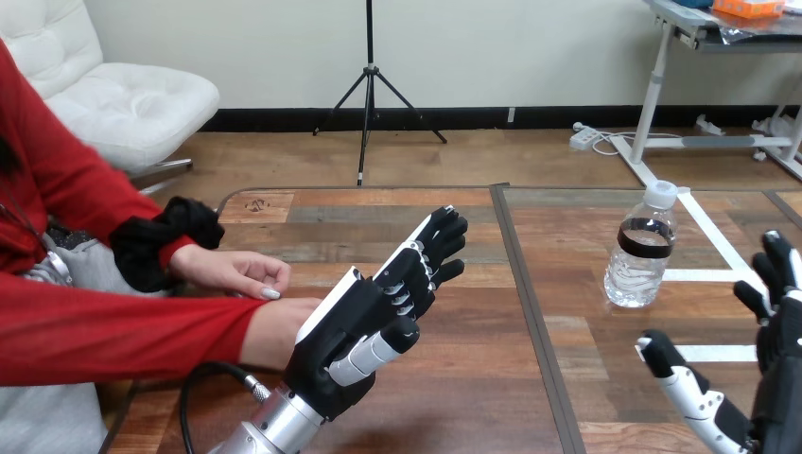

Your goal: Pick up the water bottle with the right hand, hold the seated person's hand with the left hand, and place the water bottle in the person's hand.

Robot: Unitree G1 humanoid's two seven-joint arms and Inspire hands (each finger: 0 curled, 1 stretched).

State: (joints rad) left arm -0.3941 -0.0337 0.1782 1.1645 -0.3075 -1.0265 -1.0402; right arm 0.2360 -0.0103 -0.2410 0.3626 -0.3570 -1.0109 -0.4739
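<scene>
A clear water bottle [643,248] with a white cap and black label stands upright on the right half of the table. My right hand [777,364] is open near the lower right corner, fingers spread, a short way right of the bottle and apart from it. My left hand [364,307] is open at the centre left, fingers straight and pointing away from me. It lies against the person's hand at the view's lower left, whose wrist [271,331] runs behind my palm; the rest of that hand is hidden. My thumb does not grip it.
The person's other hand [236,271] rests its fingertips on the person's own forearm, to the left of my left hand. A dark seam [528,312] runs down the table's middle. White tape lines [705,227] mark the table's right side near the bottle.
</scene>
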